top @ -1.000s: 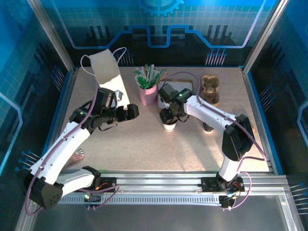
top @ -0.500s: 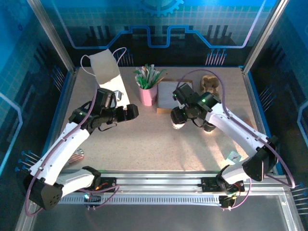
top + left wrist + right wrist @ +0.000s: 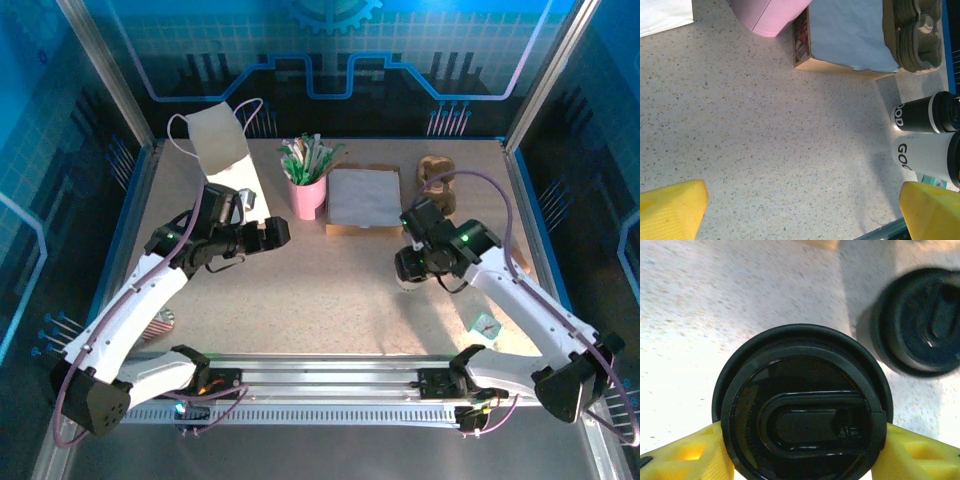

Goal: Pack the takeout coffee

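overhead view: my right hand (image 3: 413, 268) is sitting right of centre in the frame, below the brown carrier (image 3: 437, 178), and it is gripping the takeout coffee (image 3: 802, 412). in the right wrist view the yellow fingers (image 3: 682, 455) are pressing in from both sides just under the rim of the black lid (image 3: 805, 385), which is seated on the cup. i cannot tell whether the cup base is touching the counter (image 3: 300, 300) or hanging just above it. a second black lid (image 3: 922, 322) is showing blurred in the upper right of that wrist frame, apart from mine.

my left hand (image 3: 276, 232) is hovering left of centre, jaws wide apart with nothing between them, below and left of the pink cup (image 3: 307, 197).

handling, my judgement: the paper cup is going to be light if empty, top-heavy and sloshing if filled; i cannot tell which. the wall is thin and is likely to buckle under a hard squeeze, and a deformed rim could pop the lid. the band just under the lid is the stiffest place, and the taper is helping there, so this hold is looking sensible. i am planning on upright carriage, slow travel and only modest pressure.
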Motion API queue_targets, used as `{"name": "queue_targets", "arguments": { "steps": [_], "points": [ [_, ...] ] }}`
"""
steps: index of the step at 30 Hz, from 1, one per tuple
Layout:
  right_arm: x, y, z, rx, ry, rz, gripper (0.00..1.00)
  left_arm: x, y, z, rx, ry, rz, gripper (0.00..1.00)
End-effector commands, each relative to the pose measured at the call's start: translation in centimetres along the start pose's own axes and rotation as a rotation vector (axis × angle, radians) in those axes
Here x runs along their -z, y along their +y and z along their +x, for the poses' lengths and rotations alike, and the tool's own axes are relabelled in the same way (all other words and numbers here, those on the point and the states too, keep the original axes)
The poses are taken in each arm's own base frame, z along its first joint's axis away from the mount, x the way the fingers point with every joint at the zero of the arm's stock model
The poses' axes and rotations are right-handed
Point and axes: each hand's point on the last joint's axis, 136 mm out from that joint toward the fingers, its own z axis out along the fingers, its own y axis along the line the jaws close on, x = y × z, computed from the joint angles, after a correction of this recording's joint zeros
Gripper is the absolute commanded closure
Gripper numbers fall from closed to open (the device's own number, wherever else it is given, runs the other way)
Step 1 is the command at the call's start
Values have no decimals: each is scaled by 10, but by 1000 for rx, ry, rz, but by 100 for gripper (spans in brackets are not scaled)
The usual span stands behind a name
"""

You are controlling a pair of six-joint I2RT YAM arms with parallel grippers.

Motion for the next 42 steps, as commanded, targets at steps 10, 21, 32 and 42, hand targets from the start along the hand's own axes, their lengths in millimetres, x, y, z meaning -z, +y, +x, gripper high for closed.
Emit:
{"name": "queue_targets", "arguments": {
  "steps": [10, 21, 32, 42],
  "points": [
    [-6, -33, 48, -119, 83, 95, 40, -10, -1, 7, 23, 30, 36, 1],
    [-19, -32, 54, -107, 129, 144, 38, -17, 2, 13, 37, 46, 42, 1],
    [-10, -34, 52, -134, 95, 176, 37, -20, 3, 13, 34, 49, 38, 1],
    [-25, -26, 56, -276, 83, 75, 35, -21, 2, 14, 42, 53, 49, 1]
  ]
}}
